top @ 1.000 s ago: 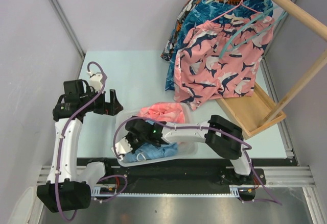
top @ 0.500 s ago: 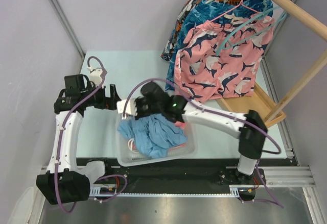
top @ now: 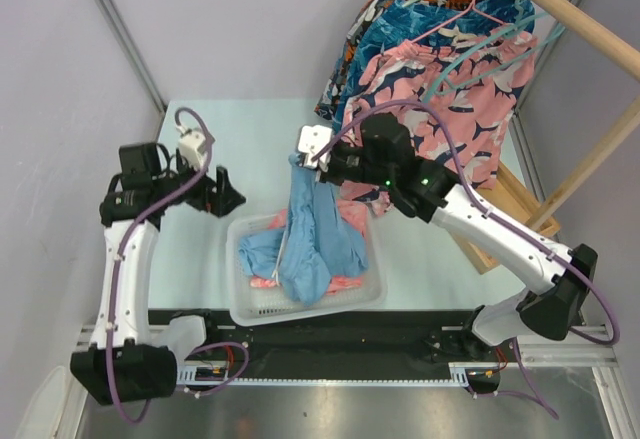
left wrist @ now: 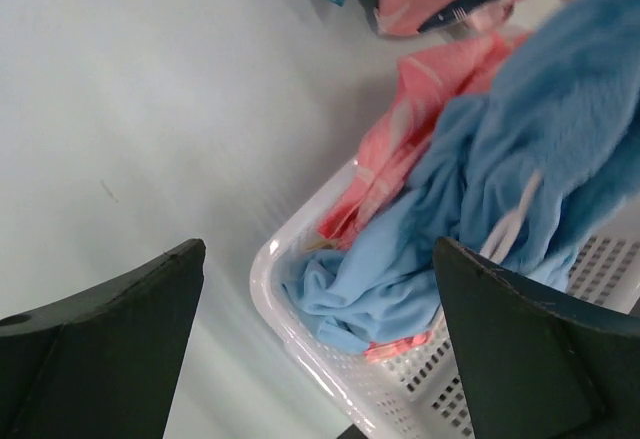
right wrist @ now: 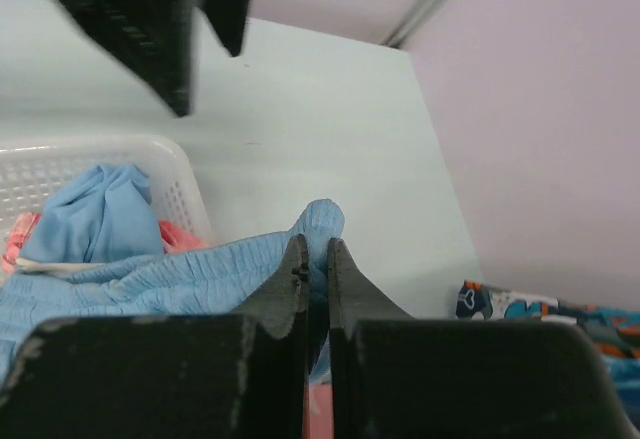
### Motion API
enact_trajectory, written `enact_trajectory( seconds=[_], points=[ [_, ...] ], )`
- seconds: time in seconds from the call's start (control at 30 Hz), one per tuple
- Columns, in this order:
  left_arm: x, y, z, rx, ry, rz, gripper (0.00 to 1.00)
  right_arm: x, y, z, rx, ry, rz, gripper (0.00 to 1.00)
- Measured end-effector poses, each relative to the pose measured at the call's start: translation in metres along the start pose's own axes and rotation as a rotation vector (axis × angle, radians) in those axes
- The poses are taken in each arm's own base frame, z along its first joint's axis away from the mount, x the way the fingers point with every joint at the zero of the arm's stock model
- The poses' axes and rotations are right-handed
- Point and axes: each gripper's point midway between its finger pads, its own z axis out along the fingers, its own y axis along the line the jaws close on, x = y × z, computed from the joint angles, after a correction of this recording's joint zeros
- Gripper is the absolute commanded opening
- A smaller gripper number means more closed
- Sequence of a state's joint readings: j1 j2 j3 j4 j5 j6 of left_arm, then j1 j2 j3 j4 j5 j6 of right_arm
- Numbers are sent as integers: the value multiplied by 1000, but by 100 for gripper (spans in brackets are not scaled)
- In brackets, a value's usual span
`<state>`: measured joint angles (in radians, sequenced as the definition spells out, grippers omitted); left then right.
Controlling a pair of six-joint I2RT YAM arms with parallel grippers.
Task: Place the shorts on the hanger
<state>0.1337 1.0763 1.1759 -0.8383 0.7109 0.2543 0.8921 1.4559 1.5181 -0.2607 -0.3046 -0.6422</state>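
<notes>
The light-blue shorts (top: pixel 318 231) hang stretched from my right gripper (top: pixel 299 164), which is shut on their elastic waist edge above the table behind the basket. Their lower part still lies in the white basket (top: pixel 243 307). In the right wrist view the jaws (right wrist: pixel 316 244) pinch the ribbed blue waistband (right wrist: pixel 190 274). My left gripper (top: pixel 228 195) is open and empty, left of the basket; its view shows the shorts (left wrist: pixel 530 149) with the white drawstring. A mint-green hanger (top: pixel 478 51) hangs on the wooden rail at the back right, far from both grippers.
Salmon-pink shorts (top: pixel 356 221) lie in the basket under the blue ones. Shark-print shorts (top: pixel 400 154) and other printed garments hang from the wooden rack (top: pixel 590 29) with a thin pink hanger (top: pixel 452 23). The rack's wooden base (top: pixel 500 221) sits at the right.
My right gripper has pulled the blue shorts up out of the basket and carried them toward the far side. The left arm has barely moved.
</notes>
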Motion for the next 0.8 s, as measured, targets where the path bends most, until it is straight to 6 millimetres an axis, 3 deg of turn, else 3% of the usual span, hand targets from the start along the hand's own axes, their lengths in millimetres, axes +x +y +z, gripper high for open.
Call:
enact_trajectory(
  seconds=[0.2, 0.3, 0.4, 0.53, 0.6, 0.67, 0.77, 0.8],
  points=[
    [57, -37, -15, 104, -1, 223, 100, 13, -34, -36, 72, 12, 90, 0],
    [61, -56, -18, 157, -27, 316, 98, 11, -42, -58, 86, 3, 102, 0],
    [50, -73, -10, 232, -61, 381, 98, 5, -30, -71, 47, -22, 102, 0],
    [13, -95, 2, 313, -126, 420, 97, -6, -19, -74, 12, -66, 91, 0],
    [-17, -108, 5, 342, -184, 447, 94, -11, -19, -74, 13, -89, 84, 0],
    [-53, -122, 1, 363, -258, 485, 95, -19, -22, -73, 23, -120, 69, 0],
    [-113, -145, -21, 361, -439, 623, 99, -40, -29, -76, 53, -193, 25, 0],
    [-121, -148, -27, 352, -472, 653, 100, -46, -30, -77, 60, -211, 14, 0]
  ],
)
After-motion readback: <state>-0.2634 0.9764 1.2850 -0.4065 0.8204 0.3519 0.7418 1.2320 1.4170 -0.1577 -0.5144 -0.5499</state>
